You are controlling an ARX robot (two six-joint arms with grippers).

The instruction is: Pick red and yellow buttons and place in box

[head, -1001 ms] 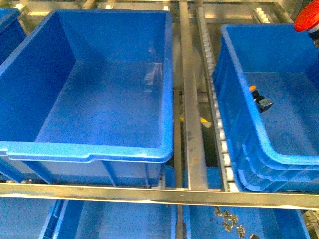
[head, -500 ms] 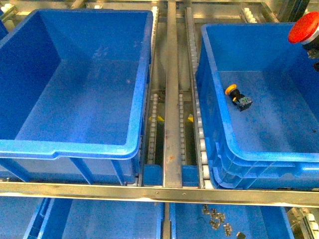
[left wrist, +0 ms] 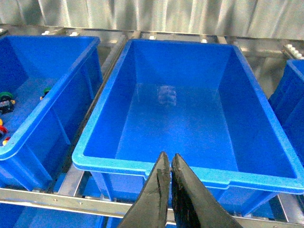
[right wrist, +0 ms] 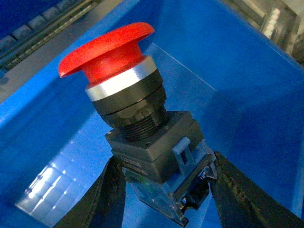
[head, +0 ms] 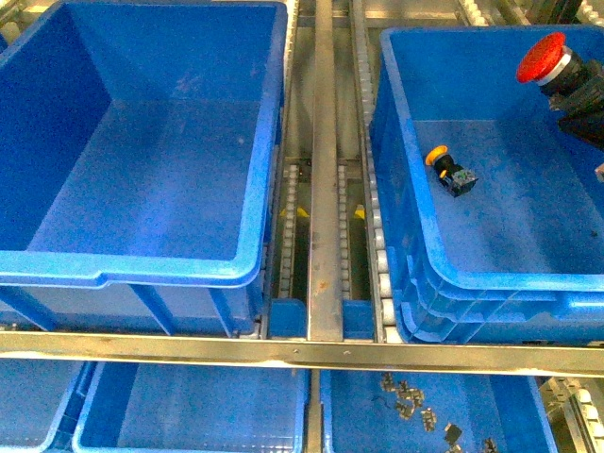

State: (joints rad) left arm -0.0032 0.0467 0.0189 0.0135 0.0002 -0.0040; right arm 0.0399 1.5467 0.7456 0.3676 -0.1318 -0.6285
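In the front view, the right tool (head: 569,83) is at the upper right, above the large blue box (head: 406,236) with nested rims, and it holds a red button (head: 541,57) by its black body, the red cap tilted toward the left. Only a dark part of this tool is visible at the picture's edge. On the floor of the same box lies a yellow button (head: 448,171) on its side, with the yellow cap pointing to the upper left and the black body with a bluish terminal block behind it; it is near the left wall of the box and well apart from the red one. To the left stands a single-rimmed blue crate (head: 142,269), and between the two runs a metal rail (head: 324,189) with rollers on each side. Below the front metal bar, a lower blue tray (head: 377,420) contains some small metal parts (head: 406,396). In the left wrist view, the left tool (left wrist: 169,164) has its two dark fingers (left wrist: 159,190) almost together, with only a thin gap and nothing between them; it is over the near rim of the single-rimmed crate (left wrist: 142,164). Further aside, another blue crate (left wrist: 52,90) contains several small buttons (left wrist: 5,99), too small to describe well. In the right wrist view, the right tool (right wrist: 166,190) grips the red button (right wrist: 107,47) on both sides of the black body, over the blue inside of the box (right wrist: 228,61).
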